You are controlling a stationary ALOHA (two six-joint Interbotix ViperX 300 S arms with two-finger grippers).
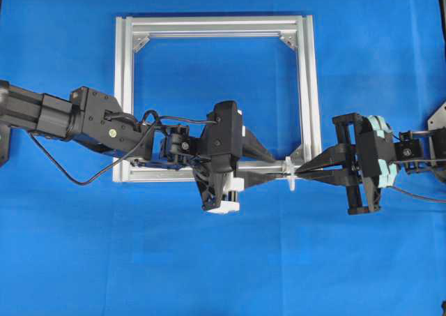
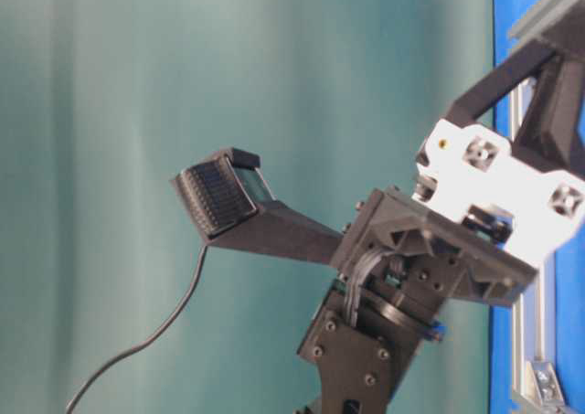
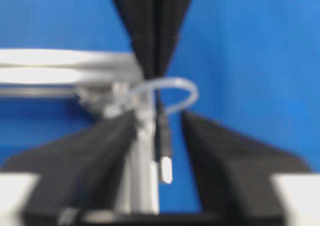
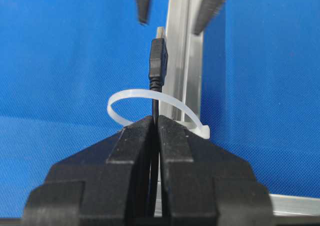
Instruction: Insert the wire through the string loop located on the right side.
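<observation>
– Requesting grip status for the right gripper (image 4: 155,120).

– Clenched on the wire (image 4: 158,61). Jaws pressed flat together, pinching the thin black cable just behind the string loop (image 4: 137,93).

– Requesting the same for the left gripper (image 3: 157,115).

– Released. Jaws spread wide, standing on either side of the silvery plug tip without touching it. Confirmed from both wrist views: nothing pinched, clear space showing between each finger and the plug.

– Locating the wire.

– Running straight out of the right jaws, through the white loop, and ending with the plug body and metal tip on the far side, toward the left gripper. Lying close alongside a rail of the aluminium frame (image 1: 216,26); contact with the rail not determinable.

– Locating the loop.

– Fixed at the lower right corner of the frame, arching out from the rail over the blue table surface (image 1: 223,260). Encircling the cable just behind the plug body. Undeformed, keeping a rounded arc.

– Describing arm placement from overhead.

– Reaching in from the left across the lower rail, and in from the right outside the frame. Meeting tip to tip at the lower right corner, close together with the loop between.

– Noting limits.

– Blurred in the left wrist view; plug detail readable only from the right wrist view.
</observation>
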